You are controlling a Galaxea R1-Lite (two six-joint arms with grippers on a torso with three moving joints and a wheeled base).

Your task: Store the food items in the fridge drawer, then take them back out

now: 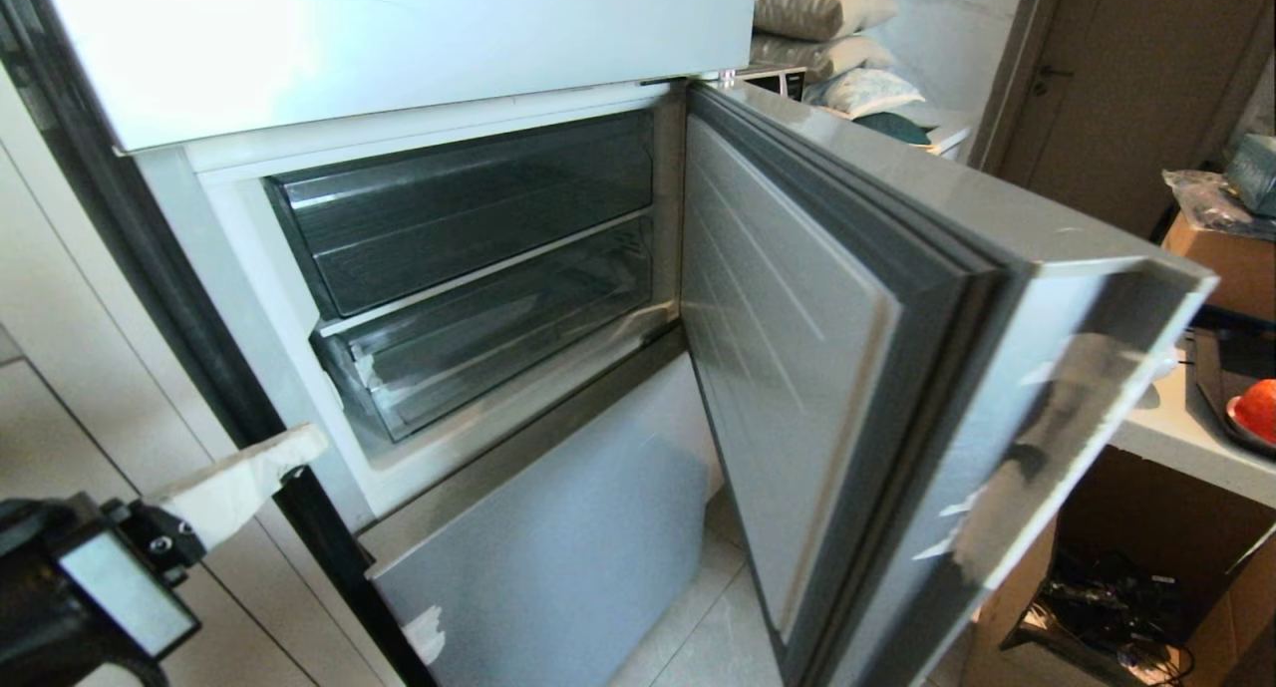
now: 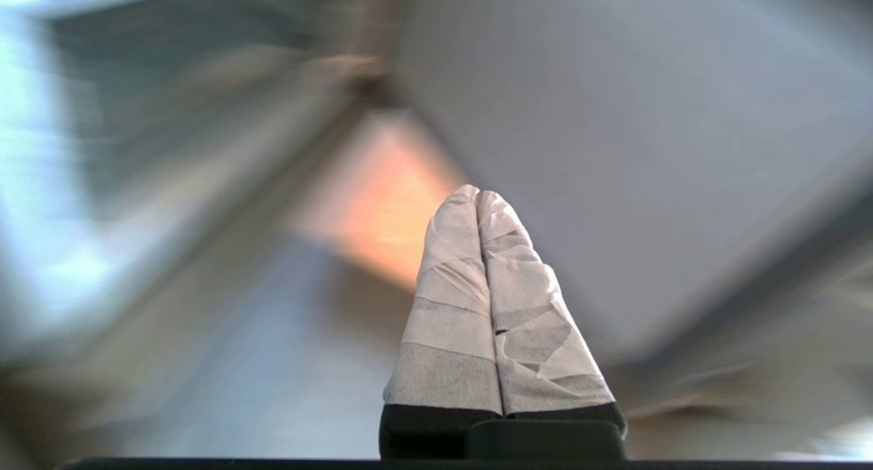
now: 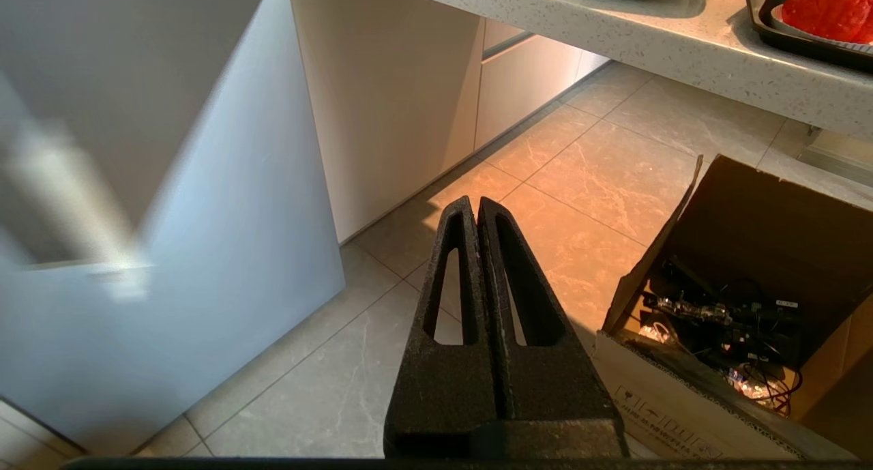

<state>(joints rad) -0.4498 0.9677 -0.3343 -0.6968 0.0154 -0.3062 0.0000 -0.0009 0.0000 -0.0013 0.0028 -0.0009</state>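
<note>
In the head view the fridge door (image 1: 847, 368) stood wide open with two clear drawers stacked inside, the lower drawer (image 1: 478, 353) pushed in and seemingly empty, and one red food item (image 1: 1258, 410) sat on a tray on the counter (image 1: 1176, 433) beyond the door. The left wrist view showed the left gripper (image 2: 476, 197), low left of the fridge, pressed together on nothing, so it could slip off the drawer lip. In the right wrist view the right gripper (image 3: 476, 207) hung closed and empty over the floor, one food item on the counter.

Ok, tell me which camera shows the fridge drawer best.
The head view. It shows the fridge drawer whole behind the open fridge door, pushed in, beneath a darker bin. The left wrist view is blurred past the shut left gripper, so no drawer can be told there. The right wrist view looks at the floor and misses it.
</note>
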